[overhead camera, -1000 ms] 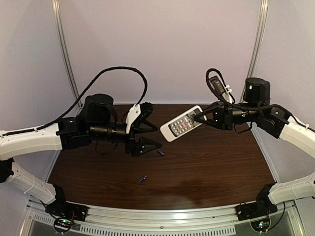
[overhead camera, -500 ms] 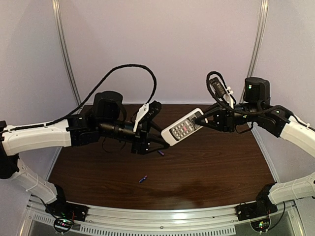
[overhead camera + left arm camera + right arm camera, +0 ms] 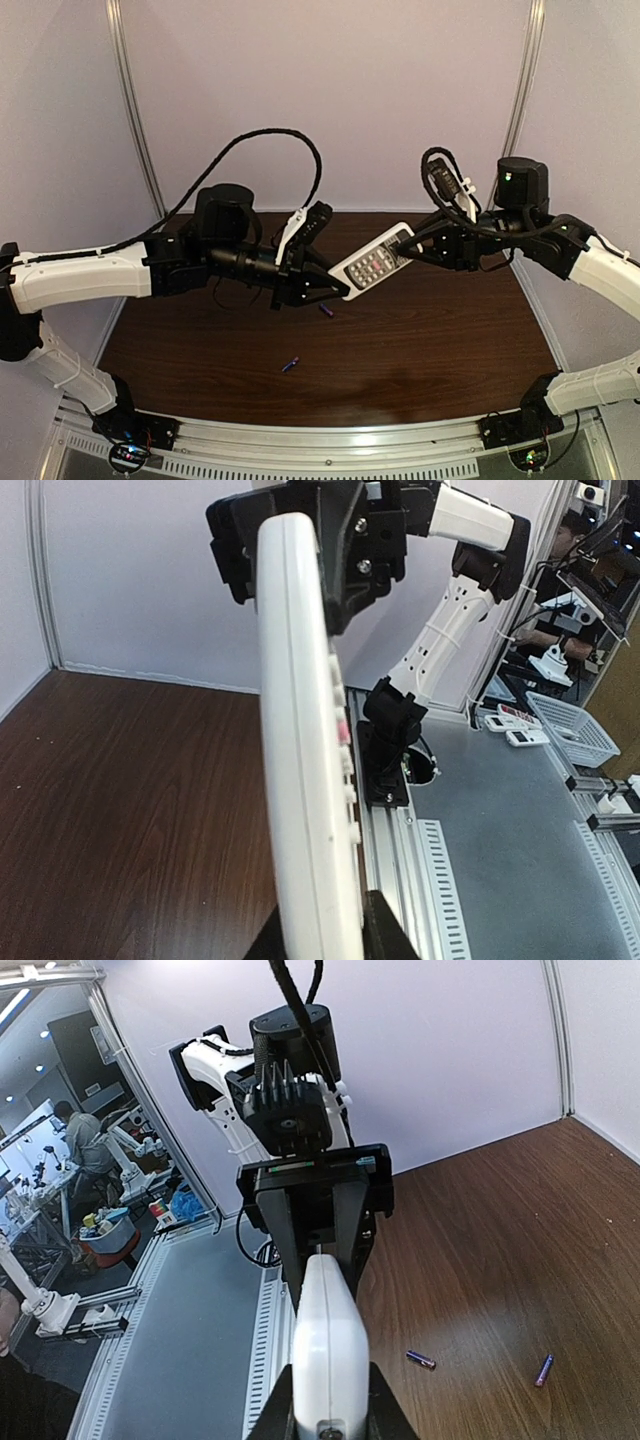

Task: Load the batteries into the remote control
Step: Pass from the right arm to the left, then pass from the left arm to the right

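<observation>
The white remote control (image 3: pixel 372 262) hangs in the air above the middle of the table, its buttons facing the front. My right gripper (image 3: pixel 405 243) is shut on its far end, and my left gripper (image 3: pixel 340 289) is shut on its near end. In the left wrist view the remote control (image 3: pixel 300 780) stands edge-on between my left gripper's (image 3: pixel 320 935) black fingers. In the right wrist view the remote control (image 3: pixel 328 1350) sits in my right gripper (image 3: pixel 328 1405). Two purple-blue batteries lie on the table, one (image 3: pixel 325 311) under the remote and one (image 3: pixel 290 364) nearer the front.
The dark wooden table (image 3: pixel 450 340) ends at an aluminium rail (image 3: pixel 330 455) along the front. Walls close in the back and both sides. A black cable (image 3: pixel 270 140) loops above the left arm. Both batteries (image 3: pixel 421 1360) (image 3: pixel 544 1369) show in the right wrist view.
My left arm has moved right to the remote, and its jaws have closed from wide open onto the remote's near end. The right gripper kept its hold, and the batteries have not moved.
</observation>
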